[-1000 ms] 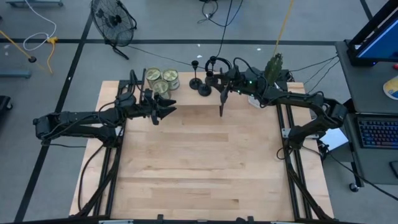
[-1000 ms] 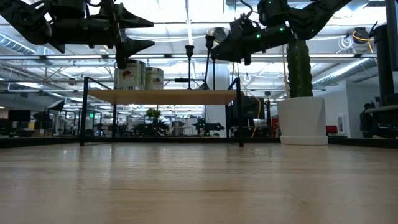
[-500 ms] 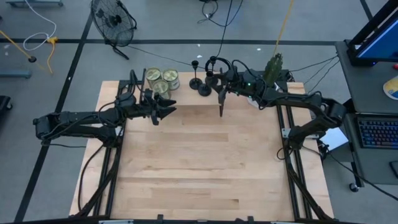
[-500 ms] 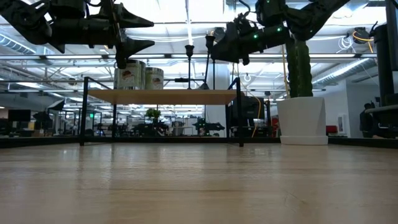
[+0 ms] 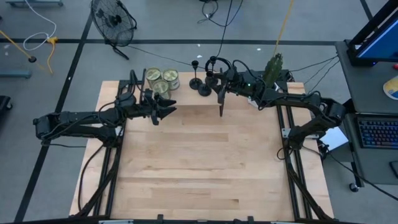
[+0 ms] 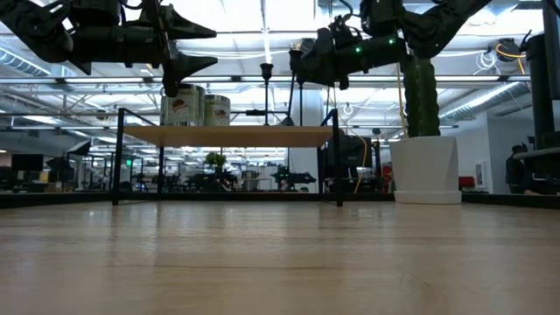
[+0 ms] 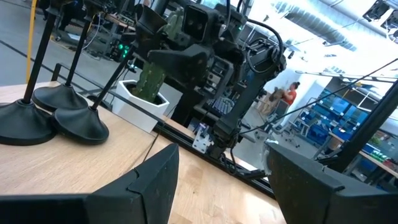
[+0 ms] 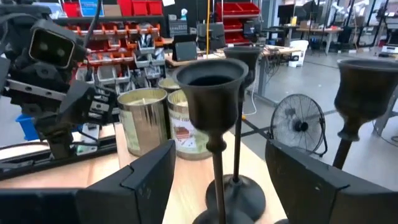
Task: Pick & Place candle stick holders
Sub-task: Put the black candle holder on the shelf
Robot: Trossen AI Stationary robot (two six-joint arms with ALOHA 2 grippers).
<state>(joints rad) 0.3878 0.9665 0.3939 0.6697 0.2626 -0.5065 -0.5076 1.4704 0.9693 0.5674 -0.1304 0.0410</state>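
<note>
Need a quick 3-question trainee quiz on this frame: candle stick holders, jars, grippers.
1. True or false: the right gripper is shut on a candle stick holder.
2. Which gripper is lined up on the nearest candle stick holder? A) left gripper B) right gripper
3. Fill in: the glass jars stand at the table's far edge, in front of the ____ gripper.

Key: 1 false, its fingers stand open either side of the stem. 2 B. 3 left.

Three candle stick holders (image 8: pixel 214 106), three jars (image 5: pixel 161 79)
</note>
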